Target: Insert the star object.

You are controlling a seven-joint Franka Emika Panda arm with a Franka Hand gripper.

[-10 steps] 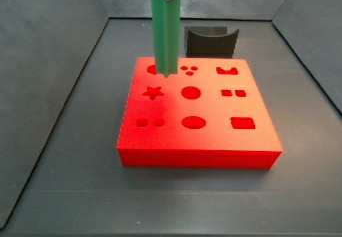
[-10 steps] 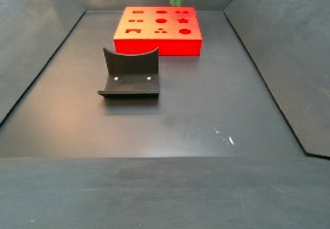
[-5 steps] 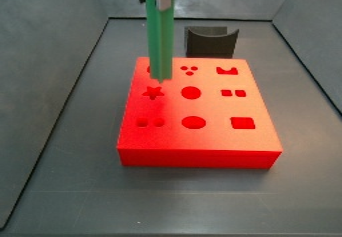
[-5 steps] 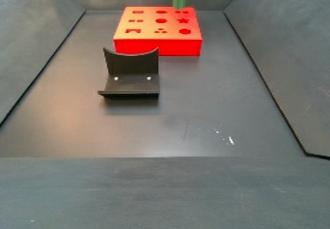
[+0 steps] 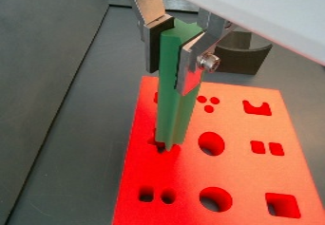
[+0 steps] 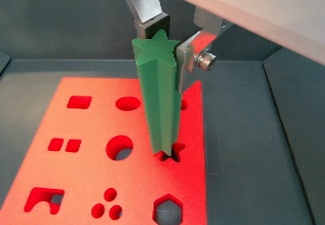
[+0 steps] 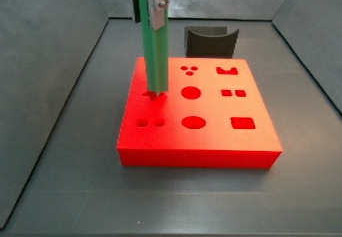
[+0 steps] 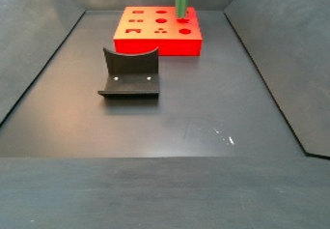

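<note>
The star object (image 7: pixel 152 46) is a long green peg with a star cross-section, held upright. My gripper (image 7: pixel 150 3) is shut on its upper end; in both wrist views the silver fingers (image 5: pixel 191 60) (image 6: pixel 192 58) clamp it from two sides. Its lower end meets the star-shaped hole (image 6: pixel 166 157) in the red block (image 7: pixel 214 141), near the block's left edge in a side view. The hole's points show around the peg tip (image 5: pixel 165 149). In a side view the peg (image 8: pixel 182 1) rises from the block's far right part; the gripper is out of frame there.
The red block (image 8: pixel 142 45) has several other shaped holes: rounds, squares, a hexagon. The dark fixture (image 8: pixel 129 73) stands on the floor apart from the block, and also shows behind it (image 7: pixel 211 39). Grey bin walls (image 7: pixel 67 91) enclose the floor.
The gripper has carried the green peg sideways and down over the red block. Its lower end has come from above the block's back rows to the star hole.
</note>
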